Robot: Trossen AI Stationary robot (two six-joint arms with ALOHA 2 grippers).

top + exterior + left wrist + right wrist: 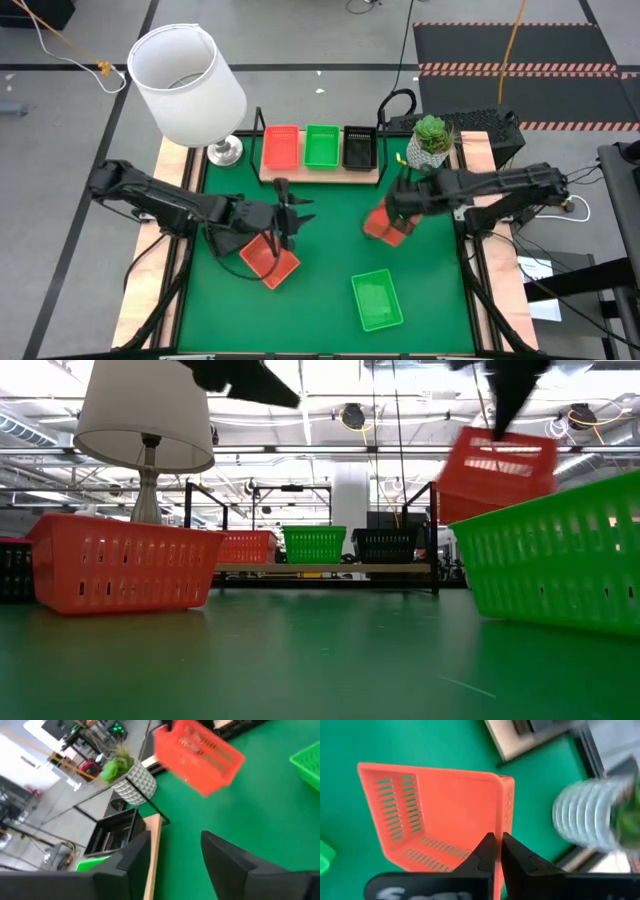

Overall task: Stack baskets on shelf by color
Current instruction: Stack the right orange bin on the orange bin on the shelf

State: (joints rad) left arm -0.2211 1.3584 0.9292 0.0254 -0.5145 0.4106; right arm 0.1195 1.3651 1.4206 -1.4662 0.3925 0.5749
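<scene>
The light-wood shelf (318, 172) at the far middle of the table carries an orange-red basket (281, 147), a green basket (321, 146) and a black basket (359, 147) side by side. My right gripper (400, 218) is shut on a second orange-red basket (383, 226), held in the air right of centre. A third orange-red basket (268, 258) and a green basket (377, 298) sit flat on the green mat. My left gripper (295, 215) stands open high above that third basket, with nothing between its fingers (135, 862). My right gripper pinches one side wall (501, 827) of the orange-red basket at its rim, with one finger (485, 852) inside the basket and the other outside. The fingers come from above, slanting down. The basket hangs tilted below them, clear of the mat (495, 470).
A white-shaded lamp (190, 85) stands at the far left beside the shelf. A potted plant (432, 140) in a ribbed white pot stands at the far right. The shelf has black wire uprights (435, 535) at its ends. Wooden rails border the mat left and right.
</scene>
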